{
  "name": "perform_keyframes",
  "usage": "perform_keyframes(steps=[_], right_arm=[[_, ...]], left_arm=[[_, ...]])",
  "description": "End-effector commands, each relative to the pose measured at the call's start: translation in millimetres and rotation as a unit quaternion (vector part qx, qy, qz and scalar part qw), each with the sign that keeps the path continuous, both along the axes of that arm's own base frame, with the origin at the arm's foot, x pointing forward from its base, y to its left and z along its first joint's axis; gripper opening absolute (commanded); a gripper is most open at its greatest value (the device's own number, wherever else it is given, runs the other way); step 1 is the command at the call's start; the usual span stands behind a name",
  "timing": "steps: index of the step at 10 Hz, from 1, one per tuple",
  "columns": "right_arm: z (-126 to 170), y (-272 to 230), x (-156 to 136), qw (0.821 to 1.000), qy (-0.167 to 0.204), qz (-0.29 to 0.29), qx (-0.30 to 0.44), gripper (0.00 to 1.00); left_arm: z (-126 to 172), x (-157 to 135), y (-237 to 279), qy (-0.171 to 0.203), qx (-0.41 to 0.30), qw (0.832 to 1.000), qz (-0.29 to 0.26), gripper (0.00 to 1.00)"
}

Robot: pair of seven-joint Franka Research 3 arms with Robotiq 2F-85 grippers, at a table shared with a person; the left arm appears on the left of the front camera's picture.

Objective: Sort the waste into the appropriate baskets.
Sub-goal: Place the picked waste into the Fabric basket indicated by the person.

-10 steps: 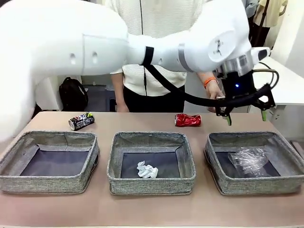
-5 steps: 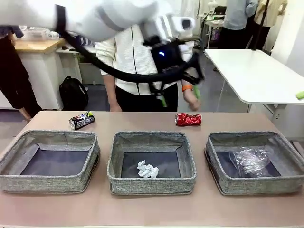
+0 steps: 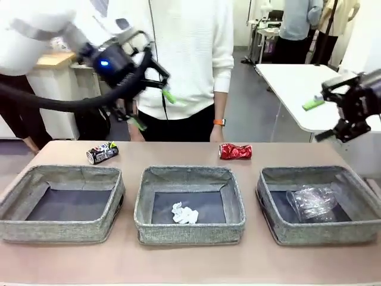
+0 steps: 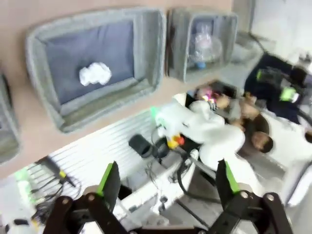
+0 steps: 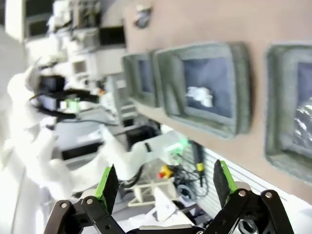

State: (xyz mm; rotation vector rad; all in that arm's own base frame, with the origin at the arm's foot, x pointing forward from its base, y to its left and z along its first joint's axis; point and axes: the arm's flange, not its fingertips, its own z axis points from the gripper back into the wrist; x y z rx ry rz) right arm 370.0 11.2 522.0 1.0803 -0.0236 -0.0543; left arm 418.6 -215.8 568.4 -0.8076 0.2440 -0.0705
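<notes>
Three grey woven baskets stand in a row: left (image 3: 59,229), middle (image 3: 190,229), right (image 3: 321,233). A crumpled white paper wad (image 3: 184,213) lies in the middle one, and clear plastic waste (image 3: 311,201) lies in the right one. Behind them on the table are a dark printed can (image 3: 102,152) and a crushed red can (image 3: 235,150). My left gripper (image 3: 153,109) hangs open and empty, high above the table's back left. At the far right my right gripper (image 3: 319,119) is open and empty in the air. The left wrist view shows the paper wad (image 4: 95,73) and open fingers (image 4: 108,178).
A person in a white top (image 3: 190,59) stands at the far side, one hand with an orange wristband (image 3: 218,123) hanging near the red can. A white table (image 3: 297,83) stands at the back right. The tan tabletop (image 3: 190,262) in front of the baskets is bare.
My left arm swung from above the right basket across to the back left, rising as it went. My right gripper came into view at the right. The waste has not moved.
</notes>
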Motion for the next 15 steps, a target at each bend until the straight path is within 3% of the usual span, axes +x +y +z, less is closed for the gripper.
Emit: perform_keyframes(steps=[1,2,3,5,7,8,9,10,15], right_arm=[[5.8,4.5,10.9,0.995,-0.015,0.018,0.092,1.00],[7.5,3.0,14.8,0.991,-0.005,-0.005,0.132,1.00],[9.2,-9.0,15.4,0.989,0.012,-0.005,0.147,1.00],[12.3,-49.4,2.9,0.985,0.023,0.006,0.170,1.00],[7.9,-79.1,-6.5,0.988,0.043,0.005,0.145,1.00],[6.9,-95.4,-13.4,0.987,0.044,0.021,0.153,1.00],[3.7,-104.4,-16.0,0.990,0.053,0.029,0.125,1.00],[3.5,-84.4,-15.5,0.987,0.039,0.000,0.158,1.00],[3.5,-84.4,-15.5,0.987,0.039,0.000,0.158,1.00]], left_arm=[[-11.7,6.5,42.6,0.027,-0.108,0.988,-0.106,1.00],[-20.3,6.7,71.3,0.037,-0.176,0.970,-0.162,1.00],[-28.2,-2.2,98.2,0.011,-0.243,0.955,-0.169,1.00],[-45.6,-46.6,161.8,-0.052,-0.341,0.933,-0.101,1.00],[-62.1,-92.8,202.3,-0.054,-0.358,0.932,-0.012,1.00],[-69.4,-106.1,206.3,-0.011,-0.328,0.944,0.016,1.00],[-60.8,-64.8,200.6,-0.050,-0.348,0.934,-0.057,1.00],[-60.8,-64.8,200.6,-0.050,-0.348,0.934,-0.057,1.00],[-60.8,-64.8,200.6,-0.050,-0.348,0.934,-0.057,1.00]])
